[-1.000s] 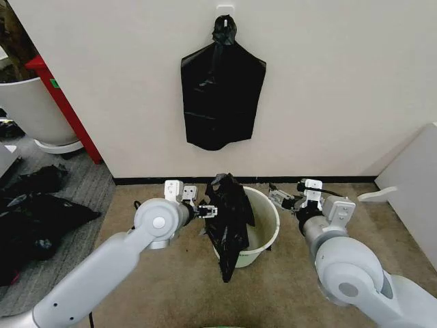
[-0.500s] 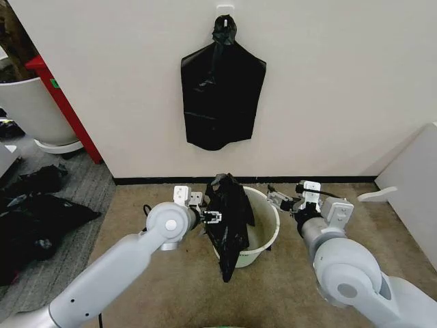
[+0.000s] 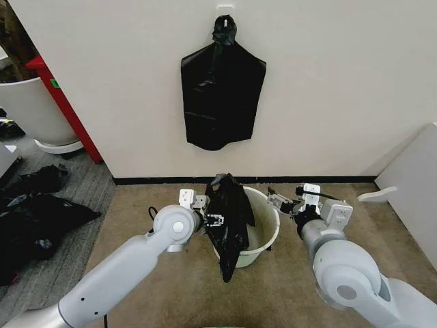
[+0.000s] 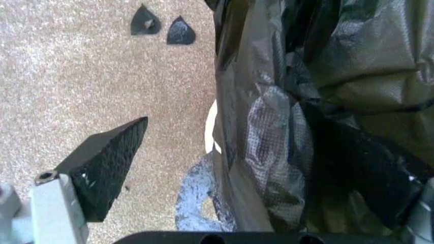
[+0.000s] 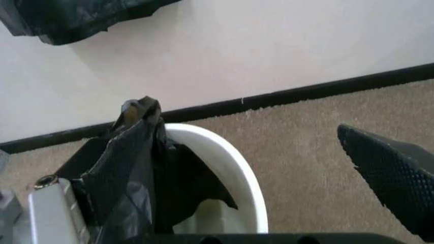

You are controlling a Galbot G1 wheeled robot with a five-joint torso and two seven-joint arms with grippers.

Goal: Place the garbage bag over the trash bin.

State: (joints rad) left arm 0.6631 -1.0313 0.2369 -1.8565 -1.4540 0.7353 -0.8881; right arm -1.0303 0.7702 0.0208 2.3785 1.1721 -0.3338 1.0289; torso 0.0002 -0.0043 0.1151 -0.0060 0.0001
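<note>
Head view: garbage bag [image 3: 228, 222] drapes over trash bin [image 3: 263, 232]'s left rim, long axis vertical. Left end effector [image 3: 213, 220] touches it, nearer arm; right end effector [image 3: 281, 200] sits beside the far rim.
Left wrist view: fingers spread, bag [image 4: 298, 117] between them.
Right wrist view: fingers released, bag [image 5: 139, 168] draped over the bin's rim.

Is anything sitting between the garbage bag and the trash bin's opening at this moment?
Nothing visible does. The garbage bag already hangs over the trash bin's left rim, beside the left gripper. The bin's open mouth looks free, and the right gripper sits outside its right rim.
</note>
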